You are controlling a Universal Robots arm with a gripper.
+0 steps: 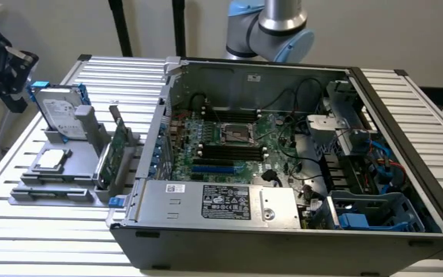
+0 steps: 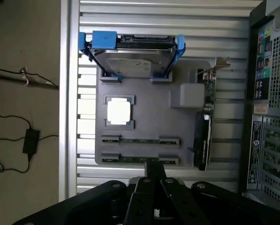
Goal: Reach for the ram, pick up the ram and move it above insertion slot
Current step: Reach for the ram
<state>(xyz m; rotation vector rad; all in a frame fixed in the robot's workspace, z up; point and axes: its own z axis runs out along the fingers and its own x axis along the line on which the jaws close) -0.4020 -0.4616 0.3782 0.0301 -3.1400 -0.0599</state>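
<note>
Slatted aluminium makes up the worktop (image 1: 44, 242), which carries an open computer case (image 1: 283, 245) and, beside it, a grey holder (image 2: 149, 112) of spare parts. Seen from the wrist, the claw (image 2: 154, 165) hangs over the holder's near edge, its dark fingers (image 2: 147, 187) pressed together with nothing between them. Closest to the claw, right under its tips, lies the ram (image 2: 125, 159), a thin green stick seated on edge in the holder's outermost groove; the tips are well above it and do not touch it. Just beyond it from the claw sits a second ram stick (image 2: 140, 139) in a parallel groove, then a square processor chip (image 2: 118, 111). Farthest from the claw, a silver hard drive (image 2: 132, 58) in blue rails stands on edge. Off to one side of the claw, on the holder's side toward the case, an expansion card (image 2: 206, 117) stands upright. Inside the case, well apart from the claw, the motherboard's dark insertion slots (image 1: 225, 151) run beside the processor socket (image 1: 233, 134). Part of the arm (image 1: 271, 29) rises behind the case.
</note>
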